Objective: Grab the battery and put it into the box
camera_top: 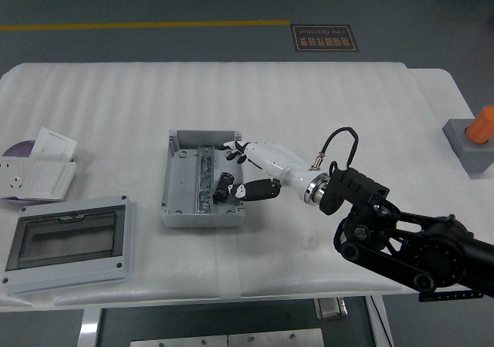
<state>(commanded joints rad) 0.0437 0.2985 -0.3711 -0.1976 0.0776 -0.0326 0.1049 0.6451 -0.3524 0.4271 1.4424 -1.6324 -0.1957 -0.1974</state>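
The grey box (176,208) stands open at the table's middle, with a metal rail (204,181) down its centre. A small black battery (224,186) lies inside the box to the right of the rail. My right hand (238,171), white with black fingertips, reaches in over the box's right half from the right. Its fingers (234,151) are spread near the box's far right corner. Its thumb (258,190) lies low, with the tip right beside the battery. A gap shows between the fingers and the battery. The left arm is out of view.
A grey lid with a clear window (68,244) lies at the near left. A white socket panel (35,179), a white card (52,145) and a purple disc (17,149) are at the left edge. A grey block with an orange cylinder (480,127) stands at the right edge.
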